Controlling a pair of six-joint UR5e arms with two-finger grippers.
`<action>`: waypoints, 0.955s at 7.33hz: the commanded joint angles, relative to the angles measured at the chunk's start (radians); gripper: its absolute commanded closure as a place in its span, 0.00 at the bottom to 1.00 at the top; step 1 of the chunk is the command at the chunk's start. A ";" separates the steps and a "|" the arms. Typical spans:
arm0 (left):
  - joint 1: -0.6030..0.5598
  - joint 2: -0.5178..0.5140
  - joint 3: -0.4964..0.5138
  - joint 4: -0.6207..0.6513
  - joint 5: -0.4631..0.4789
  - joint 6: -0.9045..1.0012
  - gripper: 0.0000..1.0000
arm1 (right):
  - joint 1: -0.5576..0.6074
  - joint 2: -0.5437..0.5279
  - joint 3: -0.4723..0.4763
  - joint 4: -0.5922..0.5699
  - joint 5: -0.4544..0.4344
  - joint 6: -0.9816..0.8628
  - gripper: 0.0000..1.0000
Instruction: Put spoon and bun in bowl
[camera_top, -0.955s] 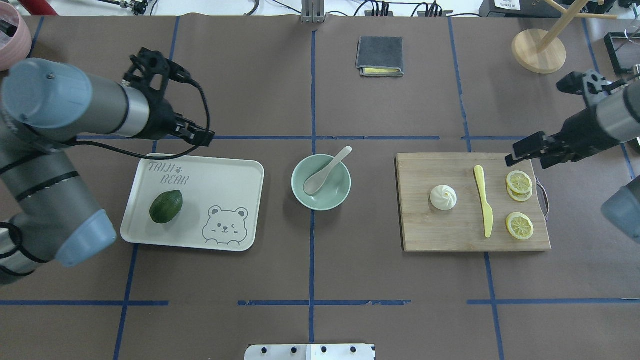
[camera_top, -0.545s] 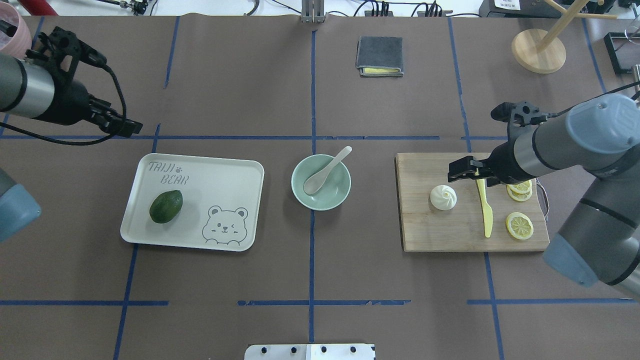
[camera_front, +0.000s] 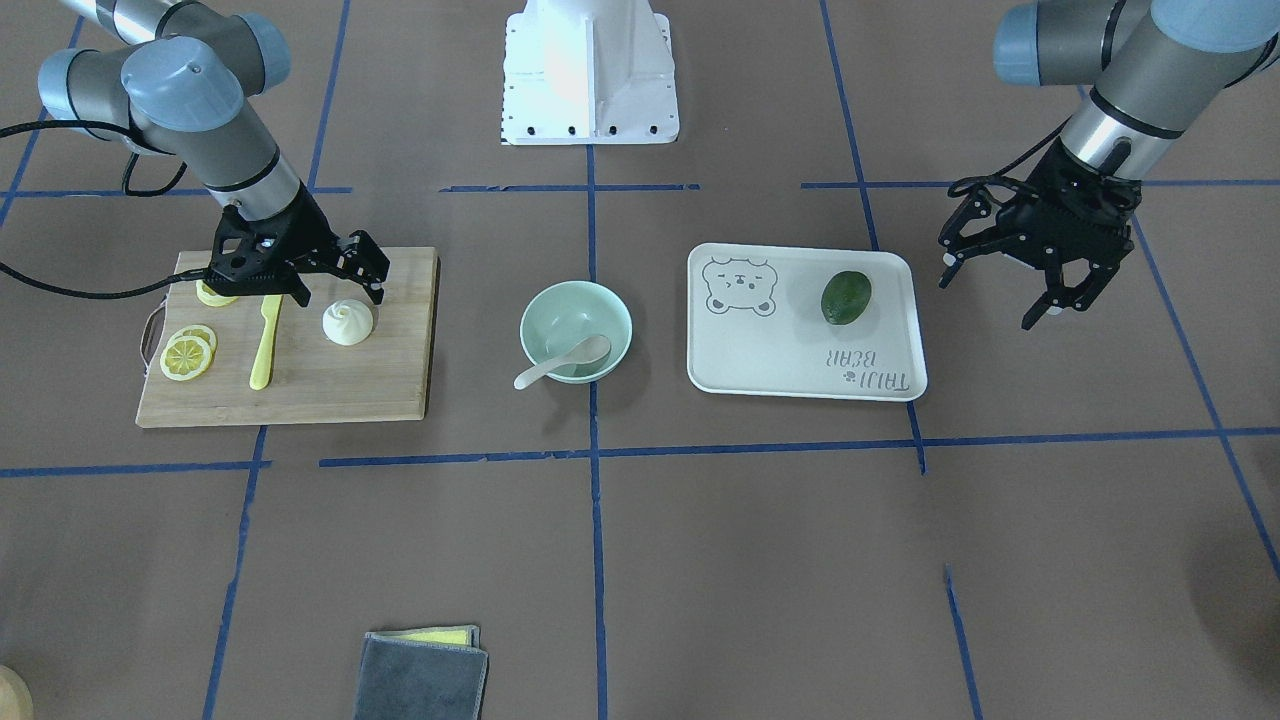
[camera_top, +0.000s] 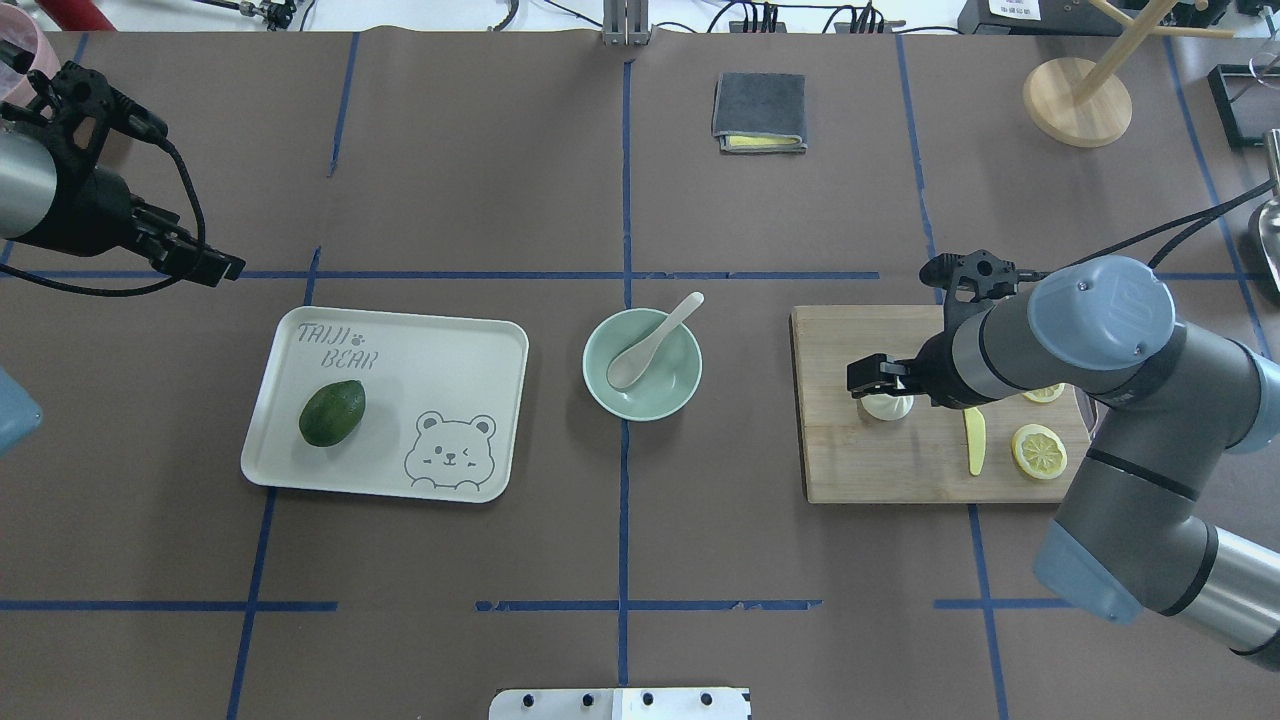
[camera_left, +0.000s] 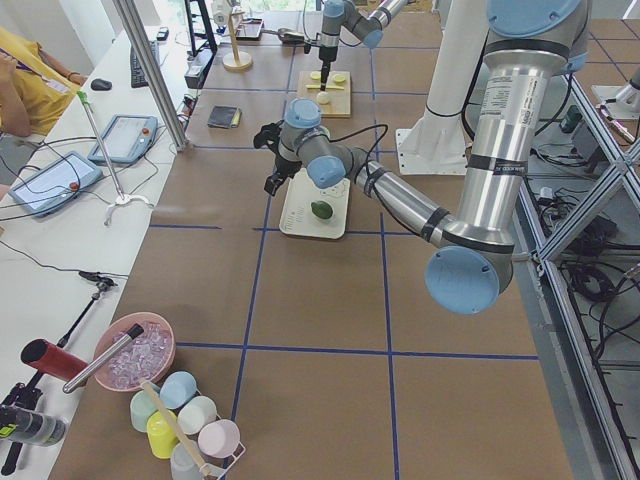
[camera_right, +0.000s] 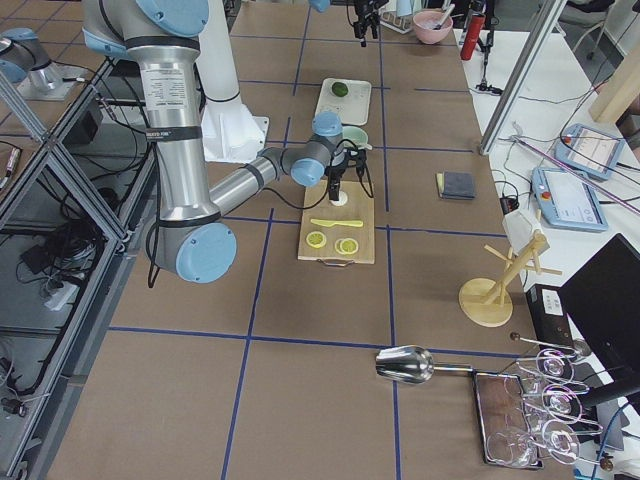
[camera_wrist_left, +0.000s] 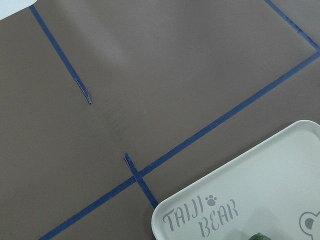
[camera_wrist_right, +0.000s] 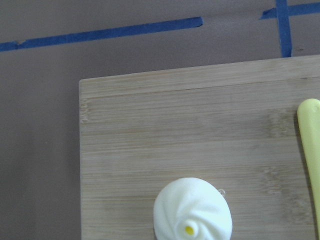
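Covering the whole overhead view, the table (camera_top: 620, 560) is showing matte brown paper crossed by blue tape lines. On its right half a rectangular wooden cutting board (camera_top: 850, 460) is lying with visible grain. On the left half a pale tray (camera_top: 450, 350) with rounded corners and a bear drawing is sitting. Between them, at the centre, the round glossy mint bowl (camera_top: 672, 392) is standing. The off-white spoon (camera_top: 650, 345) is resting inside it, its oval scoop on the bottom and its handle leaning over the upper right rim.

The right gripper (camera_front: 340, 296) is hanging over the board with jaws wide open and holding nothing, one finger to each side above the white pleated bun (camera_front: 348, 322). In the overhead view this gripper is hiding most of the bun. The left gripper (camera_front: 1000, 290) is hovering over bare paper at the overhead view's upper left, jaws also spread and empty.

A yellow plastic knife (camera_front: 265, 345) and lemon slices (camera_top: 1039, 451) are lying near the bun. A dark green avocado (camera_top: 332, 412) is lying on the tray.
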 joint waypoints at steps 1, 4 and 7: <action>-0.001 0.001 0.002 0.000 0.000 0.001 0.05 | -0.012 0.020 -0.032 -0.017 -0.015 -0.002 0.08; -0.002 0.001 -0.001 0.000 0.000 0.001 0.05 | -0.003 0.014 -0.030 -0.018 -0.015 -0.004 0.45; -0.004 0.002 -0.002 0.001 0.001 0.001 0.04 | 0.004 0.014 -0.018 -0.018 -0.013 -0.004 1.00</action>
